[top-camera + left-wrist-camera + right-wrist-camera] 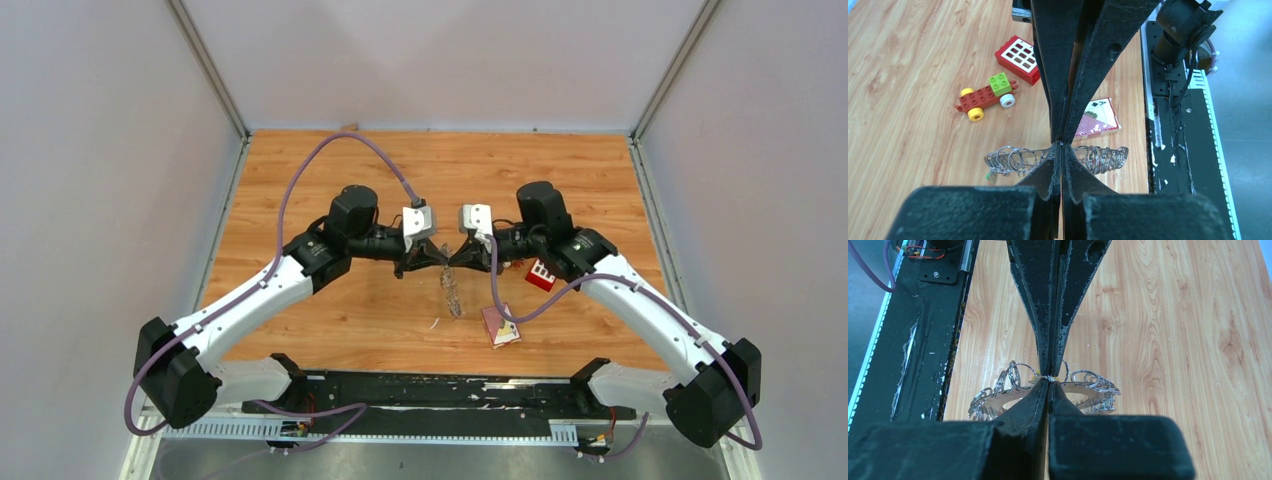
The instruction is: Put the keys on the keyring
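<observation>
Keyring (1013, 159): spiky coil of silver wire loops. Left gripper (1060, 145), right gripper (1048, 379): both pressed shut, tips meeting at its wire. Card box (1100, 125): marked "A".

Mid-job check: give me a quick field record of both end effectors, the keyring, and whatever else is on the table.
left end effector: shut, tip to tip with the right
right end effector: shut, meeting the left over the table
keyring: at the meeting tips, spread to both sides; grip unclear
red block, toy car: side by side on the table
card pack: flat, near the keyring
</observation>
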`<state>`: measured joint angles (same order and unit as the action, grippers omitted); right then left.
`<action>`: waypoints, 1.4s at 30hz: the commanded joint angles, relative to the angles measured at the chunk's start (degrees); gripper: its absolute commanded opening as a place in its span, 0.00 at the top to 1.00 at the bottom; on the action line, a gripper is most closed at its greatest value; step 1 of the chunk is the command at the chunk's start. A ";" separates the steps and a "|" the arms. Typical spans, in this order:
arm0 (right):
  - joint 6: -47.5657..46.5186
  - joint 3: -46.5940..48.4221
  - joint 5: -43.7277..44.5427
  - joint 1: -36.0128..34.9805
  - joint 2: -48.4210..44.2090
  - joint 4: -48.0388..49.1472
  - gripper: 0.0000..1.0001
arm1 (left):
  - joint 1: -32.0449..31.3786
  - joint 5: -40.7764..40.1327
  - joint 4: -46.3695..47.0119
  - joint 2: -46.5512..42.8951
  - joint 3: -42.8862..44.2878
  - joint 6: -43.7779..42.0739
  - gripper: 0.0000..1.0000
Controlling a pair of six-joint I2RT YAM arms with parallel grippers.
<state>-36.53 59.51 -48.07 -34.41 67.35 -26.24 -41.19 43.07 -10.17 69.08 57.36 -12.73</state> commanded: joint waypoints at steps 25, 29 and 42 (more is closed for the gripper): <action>-14.94 3.42 -18.09 6.54 -1.44 -14.53 1.00 | -0.76 5.10 -5.93 -4.10 -3.73 -33.91 0.44; -14.39 3.36 -17.90 6.81 -1.67 -14.03 1.00 | -2.41 5.07 -5.34 -2.15 -2.71 -31.38 0.46; -13.57 2.64 -17.77 7.17 -1.95 -13.16 1.00 | -5.16 2.99 0.51 -0.15 -2.30 -21.96 0.59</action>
<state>-49.60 60.07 -62.30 -27.55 66.26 -41.21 -45.52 46.70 -12.95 68.03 53.63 -38.54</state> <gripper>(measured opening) 0.013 0.422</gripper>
